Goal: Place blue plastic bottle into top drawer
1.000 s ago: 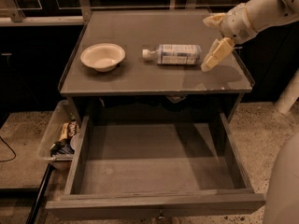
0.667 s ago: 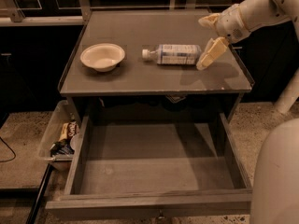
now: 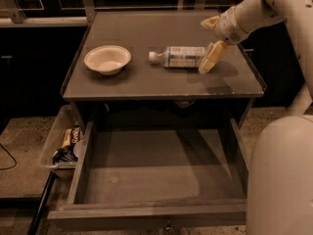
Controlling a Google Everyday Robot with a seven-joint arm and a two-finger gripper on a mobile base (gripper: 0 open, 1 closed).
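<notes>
The blue plastic bottle [image 3: 178, 56] lies on its side on the grey cabinet top [image 3: 161, 82], white cap pointing left. My gripper [image 3: 209, 40] comes in from the upper right and is open. One pale finger [image 3: 211, 58] is at the near side of the bottle's right end; the other [image 3: 210, 21] is on the far side, so the jaws straddle that end. The top drawer [image 3: 156, 180] is pulled wide open below the cabinet top, and nothing is inside it.
A white bowl [image 3: 107, 58] sits on the cabinet top, left of the bottle. A clear plastic bin [image 3: 61, 141] with snacks stands on the floor at the drawer's left. The robot's white body [image 3: 281, 175] fills the lower right.
My gripper has moved left along the cabinet top, and its fingers now stand on either side of the bottle's right end. The bottle and bowl have not moved.
</notes>
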